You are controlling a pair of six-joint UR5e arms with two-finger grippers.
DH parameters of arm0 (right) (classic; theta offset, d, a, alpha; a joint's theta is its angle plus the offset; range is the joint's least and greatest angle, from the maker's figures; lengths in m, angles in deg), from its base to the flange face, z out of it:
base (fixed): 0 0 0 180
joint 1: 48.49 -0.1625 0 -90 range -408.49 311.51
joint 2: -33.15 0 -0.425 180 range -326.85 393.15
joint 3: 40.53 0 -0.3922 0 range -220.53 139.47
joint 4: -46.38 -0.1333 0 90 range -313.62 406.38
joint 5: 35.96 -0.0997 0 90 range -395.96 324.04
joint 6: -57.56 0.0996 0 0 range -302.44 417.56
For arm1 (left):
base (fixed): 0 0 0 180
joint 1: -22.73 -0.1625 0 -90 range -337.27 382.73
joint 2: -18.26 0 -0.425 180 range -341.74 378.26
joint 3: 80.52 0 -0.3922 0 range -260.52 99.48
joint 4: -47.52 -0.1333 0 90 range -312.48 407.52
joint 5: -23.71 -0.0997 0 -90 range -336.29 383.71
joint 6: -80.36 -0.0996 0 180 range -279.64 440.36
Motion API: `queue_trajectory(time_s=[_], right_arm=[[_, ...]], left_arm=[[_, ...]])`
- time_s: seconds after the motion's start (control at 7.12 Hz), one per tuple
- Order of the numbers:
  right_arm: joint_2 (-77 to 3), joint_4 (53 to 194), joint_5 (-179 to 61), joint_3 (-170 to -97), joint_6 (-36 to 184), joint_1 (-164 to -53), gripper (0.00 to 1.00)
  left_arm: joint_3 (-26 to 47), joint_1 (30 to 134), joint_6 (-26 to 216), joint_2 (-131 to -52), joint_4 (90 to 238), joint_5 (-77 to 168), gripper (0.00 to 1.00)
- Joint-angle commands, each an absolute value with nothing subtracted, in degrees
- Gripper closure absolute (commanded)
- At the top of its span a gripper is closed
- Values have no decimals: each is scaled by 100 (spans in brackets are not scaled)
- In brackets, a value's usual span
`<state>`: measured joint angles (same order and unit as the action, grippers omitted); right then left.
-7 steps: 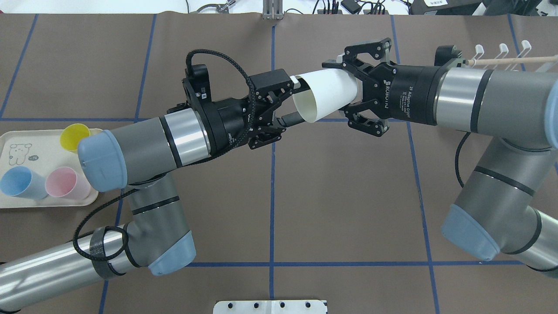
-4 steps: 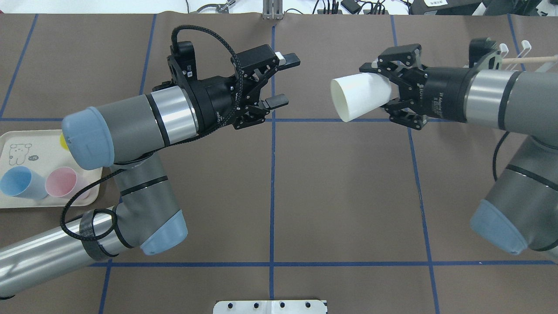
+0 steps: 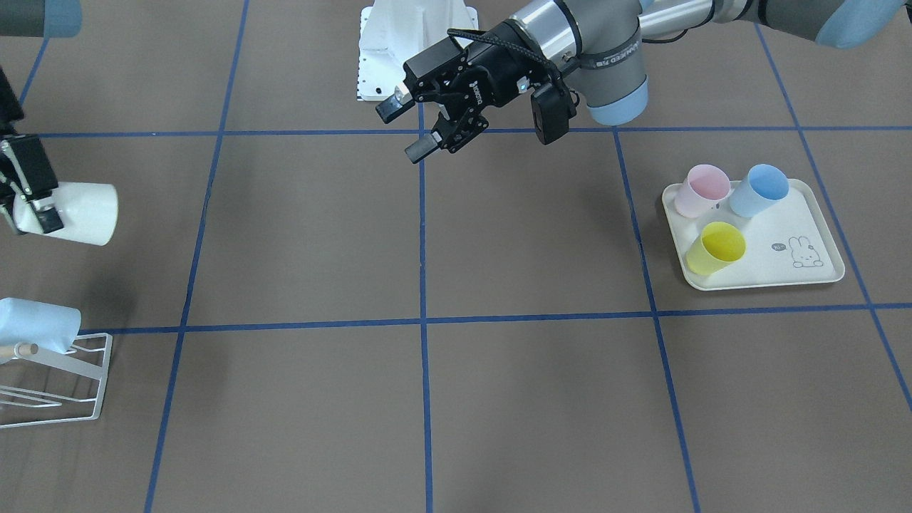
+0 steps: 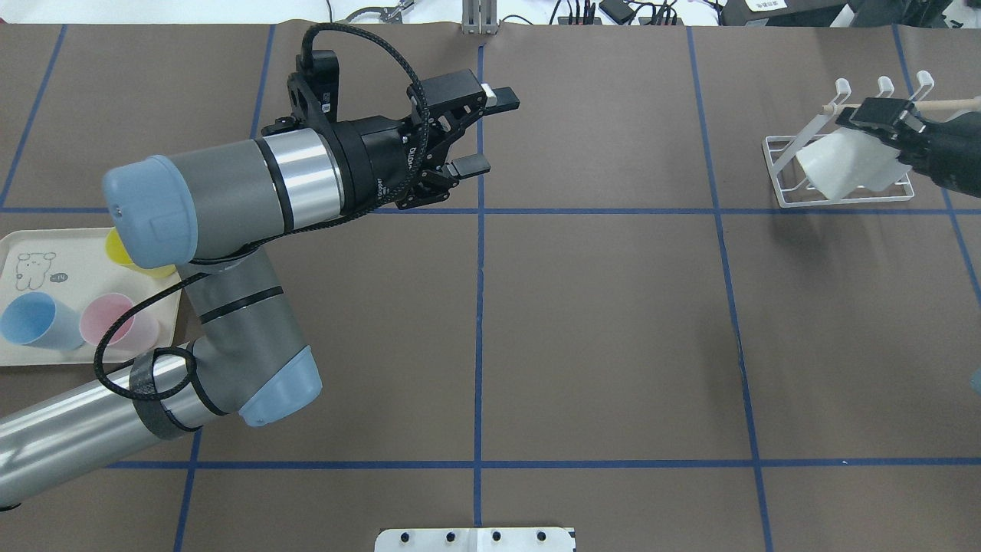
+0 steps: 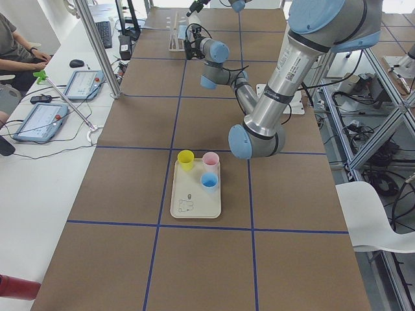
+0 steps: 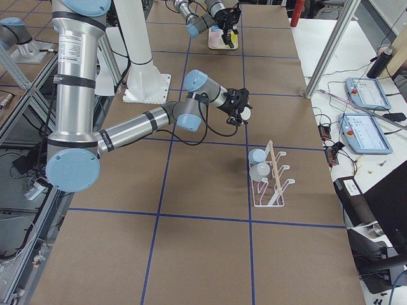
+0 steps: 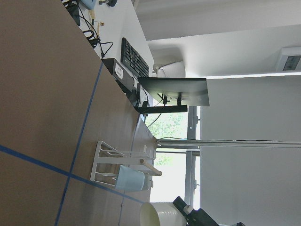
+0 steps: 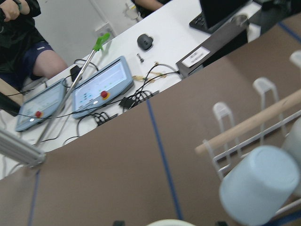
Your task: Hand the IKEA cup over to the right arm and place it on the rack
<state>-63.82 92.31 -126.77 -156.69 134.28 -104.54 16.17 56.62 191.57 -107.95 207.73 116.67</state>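
Front-facing exterior view, far left edge: the right tool (image 3: 41, 203) is clamped on the base end of the white IKEA cup (image 3: 75, 214). The cup lies on its side in the air with its mouth pointing away from the tool. It hangs near the white wire rack (image 3: 96, 385) on the robot's side and does not touch it. A pale blue cup (image 3: 35, 324) sits on the rack.

Over the middle of the brown table (image 3: 499, 392) the left tool (image 4: 490, 132) hovers with its fingers apart and nothing between them. At the other end, a cream tray (image 3: 784, 279) carries a pink cup (image 3: 702, 189), a blue cup (image 3: 759, 189) and a yellow cup (image 3: 714, 247).
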Motion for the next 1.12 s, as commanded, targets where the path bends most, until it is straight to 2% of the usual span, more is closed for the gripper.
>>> queue_trajectory(time_s=[0.0, 0.7, 0.98], right_arm=[[-6450, 9647, -11675, -15270, 12191, -10553, 100], [-6162, 9560, -11295, -14418, 11267, -11124, 100], [-5897, 8879, -11287, -13576, 11135, -11239, 100]], left_arm=[[1616, 5665, 19154, -10795, 20722, 11670, 1], [1546, 5648, 19145, -10777, 20722, 11670, 1], [1529, 5639, 19145, -10777, 20722, 11661, 1]])
